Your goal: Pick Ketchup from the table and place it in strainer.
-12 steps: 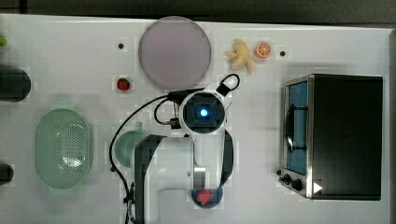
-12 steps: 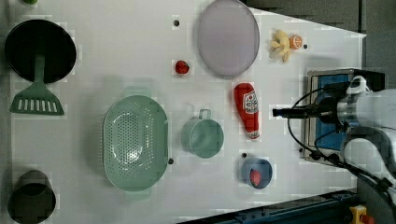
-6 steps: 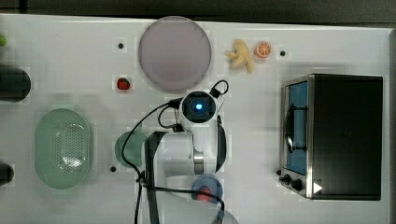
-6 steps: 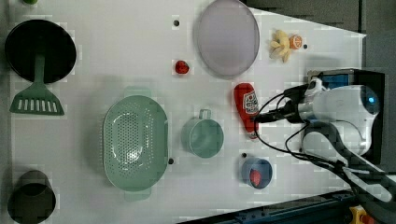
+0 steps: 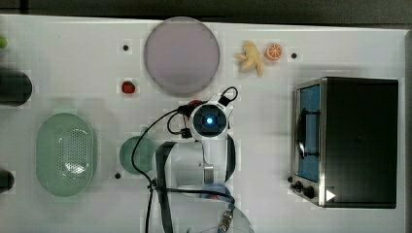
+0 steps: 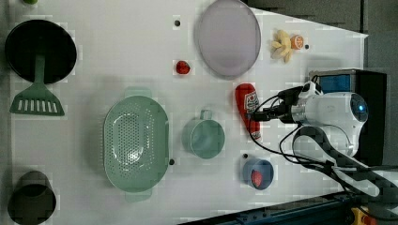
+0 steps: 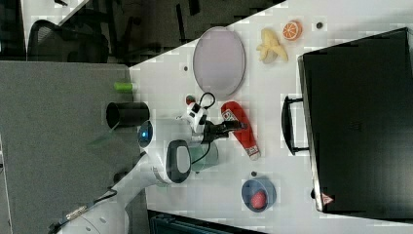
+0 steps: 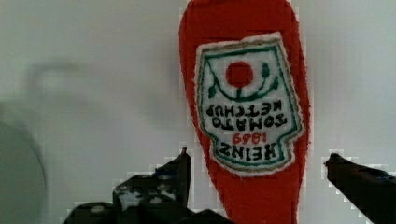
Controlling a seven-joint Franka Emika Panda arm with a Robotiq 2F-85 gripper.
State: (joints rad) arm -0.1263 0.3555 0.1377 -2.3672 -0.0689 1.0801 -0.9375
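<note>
- A white table (image 6: 117, 51) carries the whole scene, with a dark floor at its far edge and a grey panel along the right view's left.
- The Ketchup (image 6: 247, 110) is a flat red bottle lying on its side on the table, white label up; in the left view it lies between the green cup (image 6: 204, 137) and the arm's wrist, below the lilac plate (image 6: 228, 37).
- In the wrist view the Ketchup (image 8: 247, 107) runs straight between the two dark fingers (image 8: 180, 175), and each finger stands clear of the bottle's sides.
- The gripper (image 6: 259, 114) is spread wide over the bottle's narrower half and pinches nothing; whether its tips touch the table I cannot tell.
- The arm reaches across from the left view's right, its white wrist housing with a blue light just above the table and black cables looping beneath it.
- The gripper (image 7: 229, 127) points nearly straight down toward the Ketchup (image 7: 242, 129).
- The strainer (image 6: 136, 143), mint green and oval with a perforated bottom, sits beyond the cup on the left view's left, well apart from the bottle.
- A small blue dish (image 6: 257, 172) holding a red fruit piece stands near the bottle's cap end.
- A strawberry (image 6: 182, 67) lies beside the plate.
- A banana (image 6: 281, 43) and an orange slice (image 6: 296, 42) lie near the far corner.
- A toaster oven (image 5: 347, 141) stands at the top view's right.
- A green spatula (image 6: 37, 96) rests partly on a black pan (image 6: 41, 50) at the left view's left.
</note>
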